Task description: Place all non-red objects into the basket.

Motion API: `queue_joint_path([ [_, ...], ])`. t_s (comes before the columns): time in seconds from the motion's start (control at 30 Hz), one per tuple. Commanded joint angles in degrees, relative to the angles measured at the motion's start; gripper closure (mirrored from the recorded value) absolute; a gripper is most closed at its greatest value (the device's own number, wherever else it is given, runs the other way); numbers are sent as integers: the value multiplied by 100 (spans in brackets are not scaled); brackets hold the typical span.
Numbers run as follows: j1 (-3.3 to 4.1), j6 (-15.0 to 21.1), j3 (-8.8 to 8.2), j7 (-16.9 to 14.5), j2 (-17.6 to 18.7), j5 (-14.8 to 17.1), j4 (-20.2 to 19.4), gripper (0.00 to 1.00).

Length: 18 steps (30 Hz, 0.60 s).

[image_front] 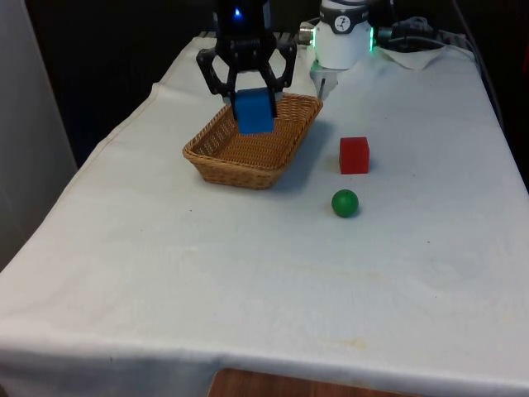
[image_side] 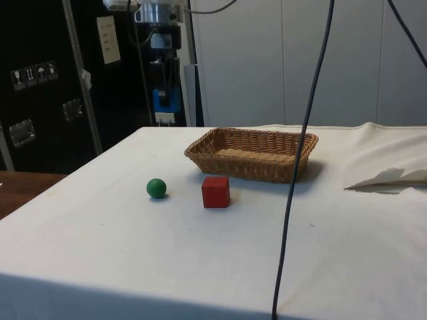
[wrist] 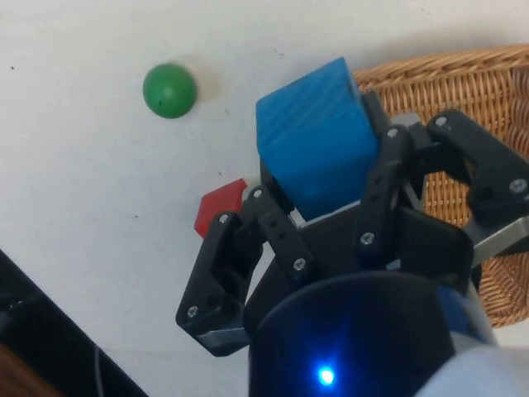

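Observation:
My gripper (image_front: pixel 254 104) hangs above the table, shut on a blue cube (image_front: pixel 254 117) that sticks out below its fingers. In the front view the cube lines up with the far part of the woven basket (image_front: pixel 248 153). The wrist view shows the gripper (wrist: pixel 326 178) gripping the blue cube (wrist: pixel 310 124) beside the basket's rim (wrist: pixel 463 74). A red cube (image_front: pixel 355 155) and a green ball (image_front: pixel 345 203) lie on the cloth on the front view's right of the basket. In the side view, the ball (image_side: pixel 156 188) and red cube (image_side: pixel 215 191) sit in front of the basket (image_side: pixel 252 153).
The robot's base (image_front: pixel 343 37) stands just behind the basket. Rumpled white cloth (image_front: pixel 417 51) lies at the table's far end. A dark cable (image_side: pixel 297 173) hangs across the side view. Open cloth stretches across the near half of the table.

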Motion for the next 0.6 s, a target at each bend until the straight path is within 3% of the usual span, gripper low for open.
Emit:
queue_joint_path([
  [0.0,23,63,-23,80,-86,-17,-115,99],
  [0.5,0,46,-29,195,-275,69,-539,99],
  [0.57,17,178,-40,286,-338,80,-693,99],
])
